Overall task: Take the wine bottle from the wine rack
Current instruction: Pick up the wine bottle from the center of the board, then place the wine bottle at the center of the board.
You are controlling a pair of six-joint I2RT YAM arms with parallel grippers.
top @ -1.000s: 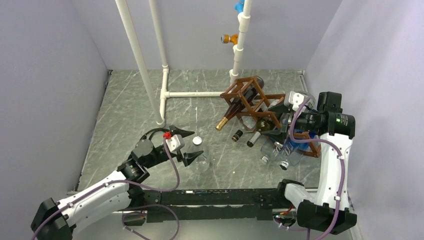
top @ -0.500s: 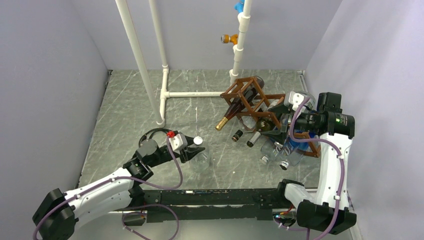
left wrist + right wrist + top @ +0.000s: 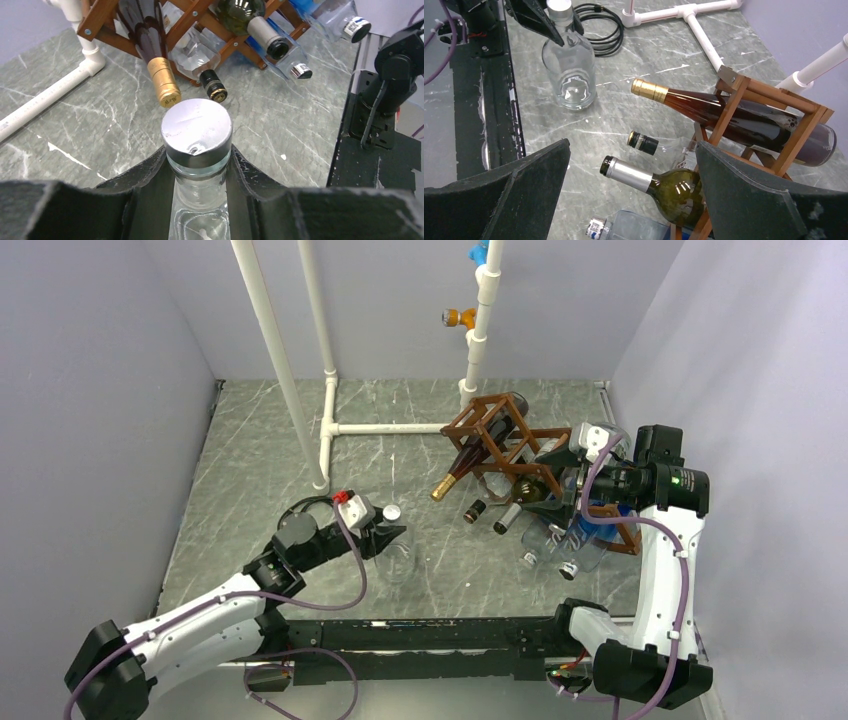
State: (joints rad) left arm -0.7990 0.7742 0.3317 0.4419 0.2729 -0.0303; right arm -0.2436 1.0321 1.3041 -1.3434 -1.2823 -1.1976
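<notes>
Left gripper point(image 3: 388, 533) has closed since a second ago and now pinches the neck of the clear bottle point(image 3: 197, 131), which stands upright on the table point(image 3: 260, 460), well apart from the wine rack point(image 3: 723, 109). On my right, nothing has shifted: the right gripper point(image 3: 553, 481) hangs with its fingers spread wide just beside the rack, over the green wine bottle point(image 3: 674, 187) lying in a lower cell. I see the gold-capped wine bottle point(image 3: 694, 102) slanting through the top cell, neck down.

Smooth wooden wine rack point(image 3: 724, 100), glossy clear glass bottle point(image 3: 570, 75) with brushed-metal cap point(image 3: 196, 131), matt marbled table point(image 3: 260, 460).
</notes>
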